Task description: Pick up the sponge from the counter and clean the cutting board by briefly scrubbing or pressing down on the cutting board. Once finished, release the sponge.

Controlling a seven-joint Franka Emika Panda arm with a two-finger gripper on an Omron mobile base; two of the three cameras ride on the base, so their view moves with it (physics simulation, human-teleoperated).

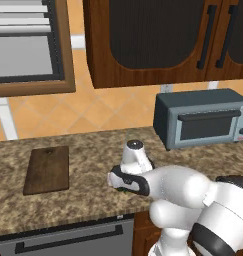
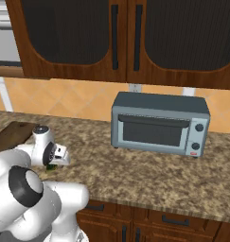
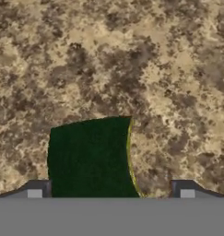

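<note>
In the hand view, the sponge [image 3: 90,156] is seen low and left of centre on the counter [image 3: 168,69], between the spread fingertips [image 3: 37,190] of the gripper [image 3: 111,192], nearer the left one.

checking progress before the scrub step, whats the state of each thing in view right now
gripper: open, jaws wide, low over the sponge, not gripping it
sponge: lying flat on the counter, between the finger tips, not lifted
cutting board: flat on the counter, bare, apart from the sponge
toaster oven: door shut
upper cabinets: doors shut
counter: granite top carrying board, sponge and toaster oven
</note>
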